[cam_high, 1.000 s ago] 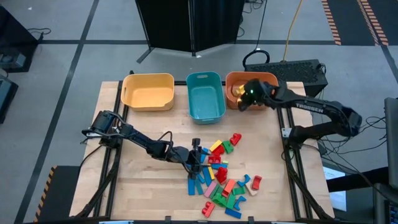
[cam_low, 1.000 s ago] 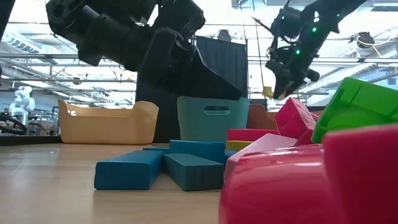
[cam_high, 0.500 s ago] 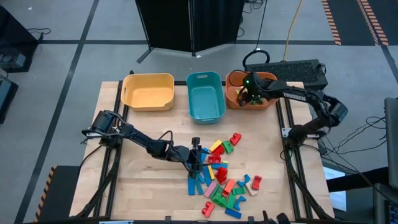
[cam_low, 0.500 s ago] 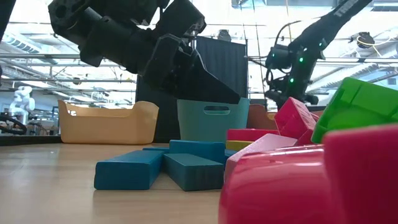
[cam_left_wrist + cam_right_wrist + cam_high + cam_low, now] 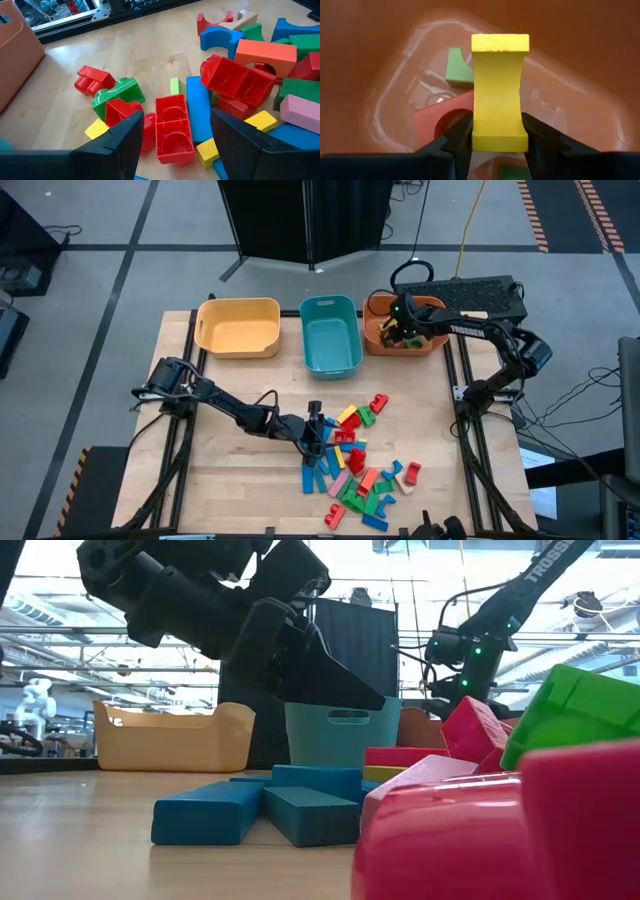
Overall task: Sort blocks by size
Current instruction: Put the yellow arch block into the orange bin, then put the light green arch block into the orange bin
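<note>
Loose blocks (image 5: 358,462) in blue, red, green, yellow, orange and pink lie in a pile on the wooden table's near right part. My left gripper (image 5: 318,430) hangs open over the pile's left edge. In its wrist view the fingers (image 5: 175,145) stand either side of a red two-stud brick (image 5: 172,127) without touching it. My right gripper (image 5: 400,332) is down inside the orange bin (image 5: 432,308), shut on a yellow block with one hollowed side (image 5: 500,85). My right gripper pinches the yellow block between its two fingers at the block's near end (image 5: 500,136), on its two flat sides. The fingers point down into the orange bin. The block sticks out lengthwise past the fingertips toward the bin's floor.
A yellow bin (image 5: 238,326) and a teal bin (image 5: 330,332) stand left of the orange one along the far edge. In the orange bin lie a green piece (image 5: 459,70) and a red arch (image 5: 442,122). Bare table lies left of the pile.
My right gripper has gone down from above the orange bin into it, still shut on the yellow block, and its arm has swung toward the far edge.
</note>
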Available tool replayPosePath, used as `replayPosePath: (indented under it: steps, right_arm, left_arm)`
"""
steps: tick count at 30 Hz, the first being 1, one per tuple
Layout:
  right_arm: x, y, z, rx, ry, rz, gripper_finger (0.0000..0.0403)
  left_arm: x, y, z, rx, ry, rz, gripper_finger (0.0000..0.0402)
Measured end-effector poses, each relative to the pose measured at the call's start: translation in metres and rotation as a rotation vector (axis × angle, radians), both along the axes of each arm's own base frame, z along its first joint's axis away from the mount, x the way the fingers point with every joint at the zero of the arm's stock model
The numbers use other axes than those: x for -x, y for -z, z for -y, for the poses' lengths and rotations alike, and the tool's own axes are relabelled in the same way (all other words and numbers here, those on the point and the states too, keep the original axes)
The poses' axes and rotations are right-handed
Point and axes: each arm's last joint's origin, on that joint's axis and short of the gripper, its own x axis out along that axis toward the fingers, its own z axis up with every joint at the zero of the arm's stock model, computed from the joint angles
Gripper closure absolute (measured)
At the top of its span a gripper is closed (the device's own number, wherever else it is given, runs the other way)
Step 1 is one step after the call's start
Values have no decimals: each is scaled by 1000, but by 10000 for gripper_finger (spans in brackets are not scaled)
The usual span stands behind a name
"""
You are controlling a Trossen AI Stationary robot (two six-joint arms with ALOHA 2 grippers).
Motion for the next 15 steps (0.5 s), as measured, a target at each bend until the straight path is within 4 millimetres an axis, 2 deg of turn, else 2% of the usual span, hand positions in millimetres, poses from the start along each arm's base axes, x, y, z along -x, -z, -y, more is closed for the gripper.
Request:
replayPosePath:
  steps: [8,15]
  right_arm:
    - [0,0,0,5,-1,3,202]
    - [-1,-7,-2,28,-12,18,191]
  left_arm:
    - [0,0,0,0,0,0,180]
    - [0,0,-1,0,-1,2,180]
